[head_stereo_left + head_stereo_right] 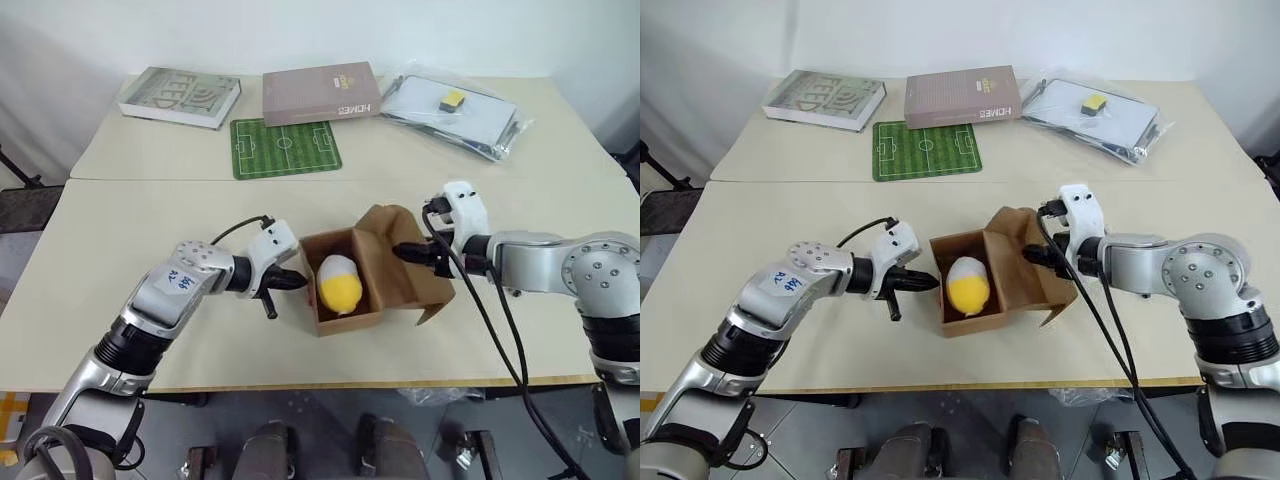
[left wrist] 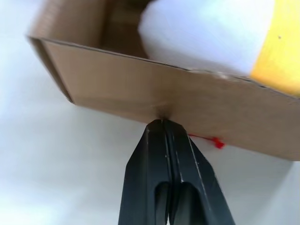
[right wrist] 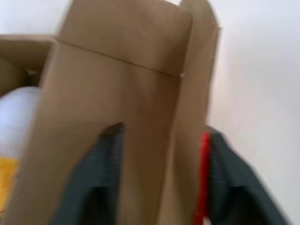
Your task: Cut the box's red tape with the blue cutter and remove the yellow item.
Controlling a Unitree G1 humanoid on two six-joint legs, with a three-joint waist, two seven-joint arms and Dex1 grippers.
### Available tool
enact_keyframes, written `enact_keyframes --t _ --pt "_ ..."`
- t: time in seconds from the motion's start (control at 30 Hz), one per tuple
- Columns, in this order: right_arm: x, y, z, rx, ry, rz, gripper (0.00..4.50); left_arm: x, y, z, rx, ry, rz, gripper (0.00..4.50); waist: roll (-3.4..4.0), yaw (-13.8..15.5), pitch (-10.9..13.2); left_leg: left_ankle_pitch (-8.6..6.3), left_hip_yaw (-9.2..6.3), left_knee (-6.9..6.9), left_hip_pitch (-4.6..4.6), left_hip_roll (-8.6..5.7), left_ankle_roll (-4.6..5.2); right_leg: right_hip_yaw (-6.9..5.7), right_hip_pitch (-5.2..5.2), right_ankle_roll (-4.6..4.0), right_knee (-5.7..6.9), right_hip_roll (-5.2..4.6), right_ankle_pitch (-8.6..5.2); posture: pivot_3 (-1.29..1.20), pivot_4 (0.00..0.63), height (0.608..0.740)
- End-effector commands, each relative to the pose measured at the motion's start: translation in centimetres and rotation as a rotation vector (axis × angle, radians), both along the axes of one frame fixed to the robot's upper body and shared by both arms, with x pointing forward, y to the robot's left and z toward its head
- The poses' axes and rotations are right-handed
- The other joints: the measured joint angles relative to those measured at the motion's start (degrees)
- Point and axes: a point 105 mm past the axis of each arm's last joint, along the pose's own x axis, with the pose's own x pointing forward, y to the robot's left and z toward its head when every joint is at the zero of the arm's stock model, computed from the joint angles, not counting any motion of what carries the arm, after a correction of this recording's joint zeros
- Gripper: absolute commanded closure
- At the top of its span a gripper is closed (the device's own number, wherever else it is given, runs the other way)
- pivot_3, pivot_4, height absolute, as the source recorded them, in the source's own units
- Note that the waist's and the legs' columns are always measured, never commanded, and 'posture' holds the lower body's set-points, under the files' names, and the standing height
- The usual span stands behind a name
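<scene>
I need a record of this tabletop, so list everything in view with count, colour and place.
box: one, brown cardboard, flaps open, near table between the grippers.
yellow item: one, yellow and white, inside the box.
red tape: a red scrap at the box's edge.
grey book: one, far table, left.
brownish-pink book: one, far table, middle.
football-pitch mat: one, green, in front of the books.
clear plastic bag: one, holding a flat whitish-grey panel, with a yellow block on top, far right.
table: two, beige, pushed together.
left gripper: black fingers together, tips against the box's left wall.
right gripper: black fingers apart around the box's right flap.
</scene>
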Motion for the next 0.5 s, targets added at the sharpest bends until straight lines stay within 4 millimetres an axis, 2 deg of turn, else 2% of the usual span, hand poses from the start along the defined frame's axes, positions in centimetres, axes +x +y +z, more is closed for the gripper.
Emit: enact_keyframes --t 0.03,0.1,0.23,0.27,0.33,0.4,0.43,0.5 --pt "0.0 -1.1 2.5 -0.003 -0.122 0.021 0.69 0.6 2.0 1.0 -0.009 -0.021 0.033 3.29 0.00 -0.04 0.00 0.00 0.00 0.00 0.00 0.00 0.00 0.00 0.00 0.00 0.00 0.02 0.00 0.00 0.150 0.740" --pt "0.0 -1.5 2.8 -0.010 -0.140 0.028 0.01 0.7 3.1 0.9 0.013 -0.017 0.043 2.70 0.00 -0.06 0.00 0.00 0.03 -0.01 0.00 0.00 0.00 0.00 -0.01 0.00 -0.01 0.04 0.00 0.00 0.150 0.740" --pt "-0.1 -3.2 3.3 -0.071 -0.177 0.042 0.00 2.4 7.4 2.3 0.106 -0.078 0.123 1.46 0.00 -0.15 0.00 0.00 0.16 -0.02 0.00 0.02 -0.01 0.00 -0.04 -0.01 0.00 0.10 0.00 0.00 0.150 0.740" --pt "-0.2 -3.6 3.8 -0.083 -0.204 0.047 0.00 2.9 7.8 3.5 0.112 -0.115 0.130 1.27 0.00 -0.15 0.01 0.01 0.21 -0.02 -0.01 0.02 -0.01 0.01 -0.05 -0.01 -0.01 0.11 -0.01 0.00 0.150 0.740" --pt "-0.3 -4.1 4.6 -0.104 -0.262 0.071 0.00 3.6 8.0 5.6 0.114 -0.174 0.117 0.63 -0.02 0.11 0.02 0.01 0.27 0.02 -0.07 0.01 -0.01 -0.01 -0.06 -0.01 0.00 0.10 0.00 0.00 0.150 0.740" --pt "-1.2 -4.0 5.6 -0.111 -0.323 0.148 0.00 3.7 5.8 9.0 0.060 -0.259 0.027 0.02 -0.04 0.63 0.03 0.01 0.25 0.07 -0.17 -0.03 -0.02 -0.03 -0.10 0.01 -0.01 0.08 0.00 0.00 0.150 0.740" --pt "-1.5 -3.9 5.9 -0.113 -0.340 0.178 0.00 3.6 4.9 10.0 0.039 -0.282 -0.008 0.02 -0.05 0.73 0.03 0.01 0.21 0.10 -0.29 -0.07 -0.02 -0.06 -0.14 0.04 -0.04 0.07 0.02 0.00 0.150 0.740" --pt "-2.6 -3.7 6.2 -0.126 -0.379 0.263 0.00 3.1 1.7 12.1 -0.015 -0.344 -0.127 0.02 -0.05 1.15 0.03 0.00 0.21 0.10 -0.31 -0.10 -0.01 -0.06 -0.14 0.09 -0.11 0.07 0.05 0.00 0.150 0.740"
